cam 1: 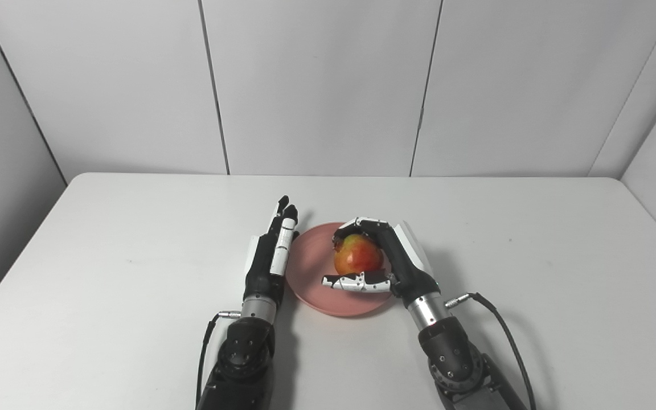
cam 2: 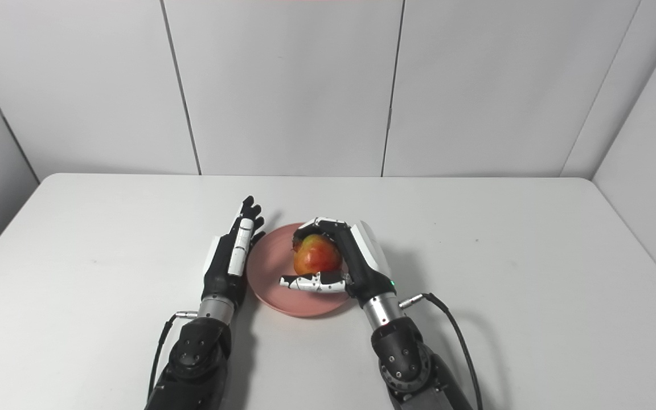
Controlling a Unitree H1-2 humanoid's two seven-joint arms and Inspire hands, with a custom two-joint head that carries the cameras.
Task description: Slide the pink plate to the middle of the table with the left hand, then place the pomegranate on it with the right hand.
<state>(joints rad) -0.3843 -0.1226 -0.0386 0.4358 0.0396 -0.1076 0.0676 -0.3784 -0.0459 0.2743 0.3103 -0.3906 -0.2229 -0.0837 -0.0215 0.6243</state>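
Just one pomegranate (cam 1: 357, 254) — one pink plate (cam 1: 311, 285).

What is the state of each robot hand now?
Left robot hand: open, holding nothing.
Right robot hand: closed around the round red-yellow pomegranate.

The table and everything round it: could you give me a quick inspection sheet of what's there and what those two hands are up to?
Surface: white table, plain, a few faint marks.
Job's things: pink plate near the middle of the table; pomegranate over the plate, whether it rests on the plate cannot be told.
Clutter: nothing seen.
Hands: right hand curled round the pomegranate, fingers wrapped over and under it; left hand open, flat, at the plate's left rim.
Cables: black cable looping from the right wrist; another cable at the left wrist.
Surroundings: white wall panels behind and at both sides.
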